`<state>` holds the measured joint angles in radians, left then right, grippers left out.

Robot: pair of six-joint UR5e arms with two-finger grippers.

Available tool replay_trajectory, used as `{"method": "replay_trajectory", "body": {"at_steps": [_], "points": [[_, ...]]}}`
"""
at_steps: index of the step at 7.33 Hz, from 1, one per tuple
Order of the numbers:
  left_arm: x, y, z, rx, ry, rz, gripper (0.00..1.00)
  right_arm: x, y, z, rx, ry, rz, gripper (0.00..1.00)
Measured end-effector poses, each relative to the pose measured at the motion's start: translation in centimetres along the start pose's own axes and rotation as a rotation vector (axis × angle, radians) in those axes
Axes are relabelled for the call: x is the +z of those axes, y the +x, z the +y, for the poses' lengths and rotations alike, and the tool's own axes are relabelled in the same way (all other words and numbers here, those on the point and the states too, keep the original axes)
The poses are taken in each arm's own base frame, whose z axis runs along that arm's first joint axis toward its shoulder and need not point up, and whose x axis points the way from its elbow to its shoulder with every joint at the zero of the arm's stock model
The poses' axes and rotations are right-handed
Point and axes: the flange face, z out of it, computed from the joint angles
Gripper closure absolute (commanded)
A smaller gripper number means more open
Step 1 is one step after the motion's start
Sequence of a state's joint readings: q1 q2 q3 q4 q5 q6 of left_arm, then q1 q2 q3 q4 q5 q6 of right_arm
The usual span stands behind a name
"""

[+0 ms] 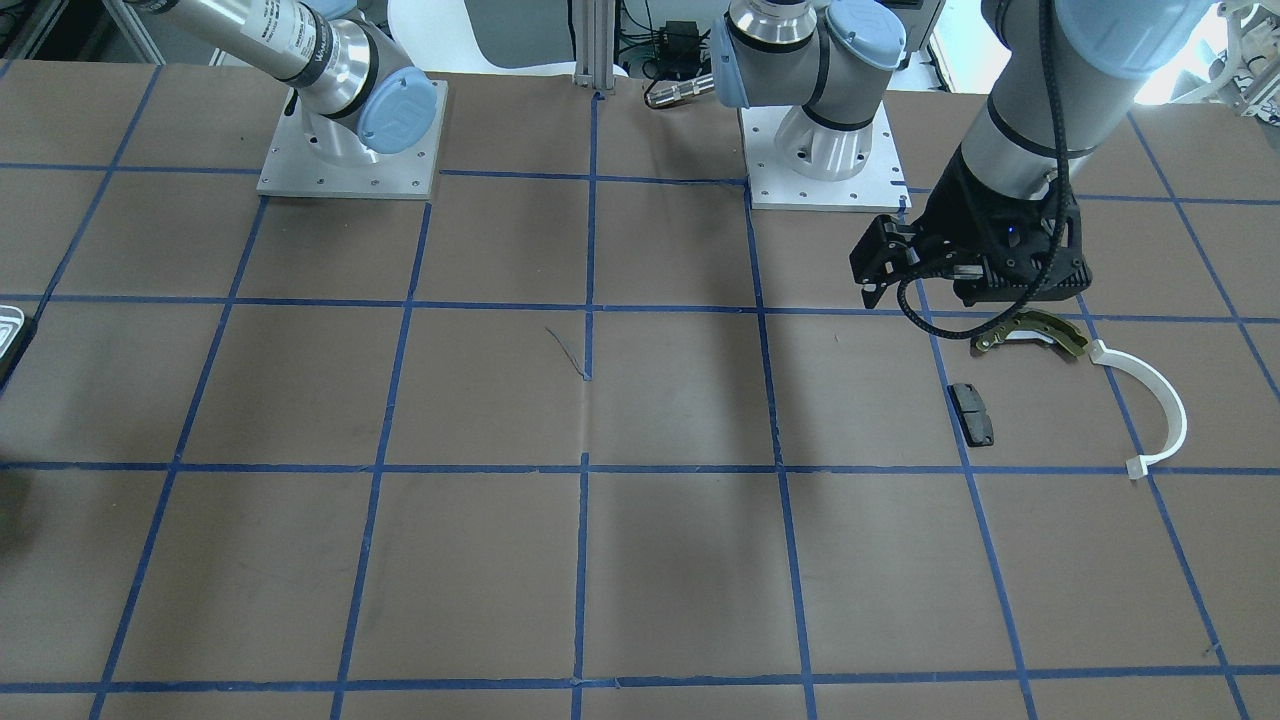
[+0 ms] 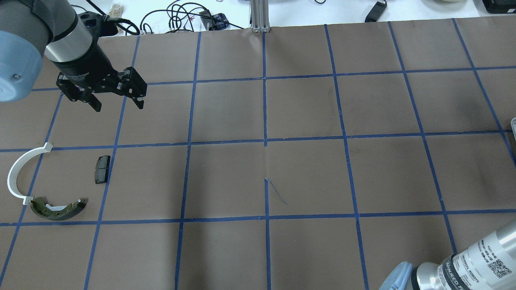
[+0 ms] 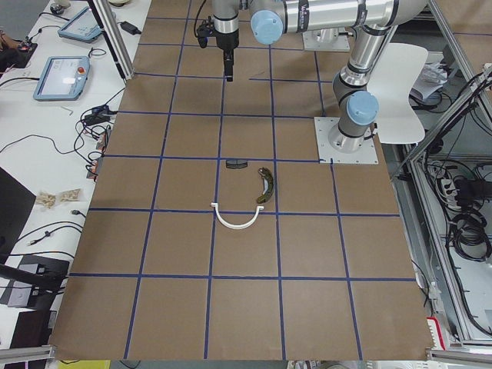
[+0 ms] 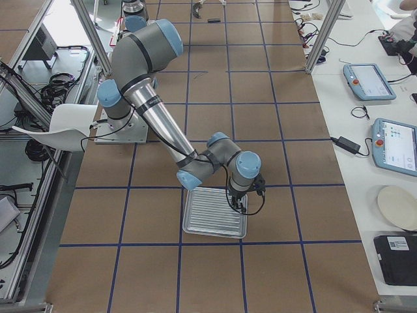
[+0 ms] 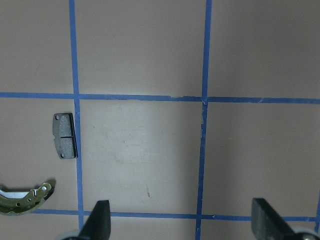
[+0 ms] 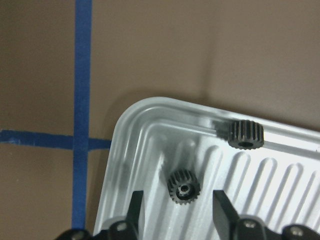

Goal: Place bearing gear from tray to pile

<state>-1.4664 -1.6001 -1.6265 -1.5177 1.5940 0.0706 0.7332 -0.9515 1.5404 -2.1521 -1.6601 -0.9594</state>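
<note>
The silvery ribbed tray holds two small dark bearing gears. One gear lies between my right gripper's open fingers, with a gap on each side. The other gear sits by the tray's far rim. The exterior right view shows the same gripper low over the tray. The pile lies far off: a brass-and-black brake shoe, a white half-ring and a dark pad. My left gripper hangs open and empty above the table beyond the pile.
Brown table with a blue tape grid. Only a sliver of the tray shows at the edge of the front view. Arm bases stand at the robot's side. Tablets and cables lie on the side bench.
</note>
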Motion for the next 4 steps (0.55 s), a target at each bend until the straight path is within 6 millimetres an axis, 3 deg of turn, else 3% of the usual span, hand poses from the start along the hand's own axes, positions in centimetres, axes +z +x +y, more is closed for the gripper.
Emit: {"method": "replay_trajectory", "body": {"at_steps": [1, 2, 4], "points": [[0.00, 0.00, 0.00, 0.000, 0.001, 0.000, 0.00, 0.35, 0.08, -0.02, 0.001, -0.007, 0.001, 0.52], [-0.05, 0.01, 0.04, 0.000, 0.001, 0.000, 0.00, 0.72, 0.16, -0.08, 0.002, -0.008, 0.003, 0.64], [-0.03, 0.02, -0.02, -0.001, 0.004, 0.001, 0.00, 0.92, 0.28, -0.17, 0.012, -0.005, 0.011, 0.69]]}}
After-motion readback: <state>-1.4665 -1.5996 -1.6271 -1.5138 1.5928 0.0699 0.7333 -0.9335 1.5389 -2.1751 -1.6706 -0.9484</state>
